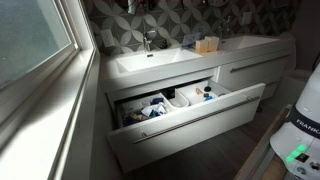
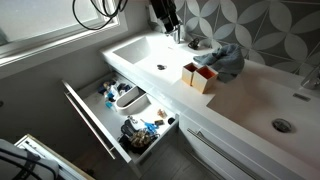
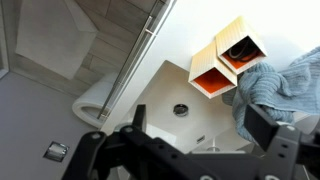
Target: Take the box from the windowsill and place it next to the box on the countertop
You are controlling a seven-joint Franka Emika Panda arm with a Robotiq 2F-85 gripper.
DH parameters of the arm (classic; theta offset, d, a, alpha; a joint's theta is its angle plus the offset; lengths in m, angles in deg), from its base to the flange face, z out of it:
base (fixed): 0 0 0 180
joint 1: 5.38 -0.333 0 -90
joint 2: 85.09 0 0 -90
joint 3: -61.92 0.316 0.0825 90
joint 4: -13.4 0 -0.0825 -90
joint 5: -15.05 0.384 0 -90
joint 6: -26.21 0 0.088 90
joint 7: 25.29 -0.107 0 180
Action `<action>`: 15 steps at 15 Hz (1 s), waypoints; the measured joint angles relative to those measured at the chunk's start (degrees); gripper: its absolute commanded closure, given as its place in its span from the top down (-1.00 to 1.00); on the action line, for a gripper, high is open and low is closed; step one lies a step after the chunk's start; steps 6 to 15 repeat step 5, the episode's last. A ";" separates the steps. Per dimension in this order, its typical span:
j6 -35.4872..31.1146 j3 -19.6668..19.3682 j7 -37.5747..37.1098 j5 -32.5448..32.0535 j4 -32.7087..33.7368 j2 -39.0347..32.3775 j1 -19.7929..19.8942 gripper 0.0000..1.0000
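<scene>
The jaws are seen spread wide apart in the wrist view, with nothing held between them. The gripper [image 3: 195, 125] is hung above the white basin [image 3: 165, 95], and the other basin's drain [image 3: 180, 108] is framed between the two dark fingers. In an exterior view the gripper [image 2: 166, 20] is found high over the back of the basin, close to the tap [image 2: 178, 36].

Just beyond the basin's edge, two open boxes are stood on the countertop [image 2: 240, 105]. The orange-lined box [image 3: 212, 78] is set touching the second box [image 3: 240, 47], in which something dark is seen but cannot be made out. Which of the two is the task's box cannot be told. A crumpled blue-grey towel [image 3: 285, 88] is laid against the boxes on the side away from the basin.

Below the countertop, a drawer [image 1: 190, 125] is pulled open, and small items are packed inside it. The windowsill [image 1: 70, 110] is seen running alongside the vanity, well apart from the boxes.
</scene>
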 measured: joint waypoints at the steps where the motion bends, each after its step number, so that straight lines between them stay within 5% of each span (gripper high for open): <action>1: -0.05 0.76 2.51 0.00 -1.41 1.23 0.14 1.00; 15: -0.45 1.84 5.38 0.00 -4.10 3.08 0.39 1.00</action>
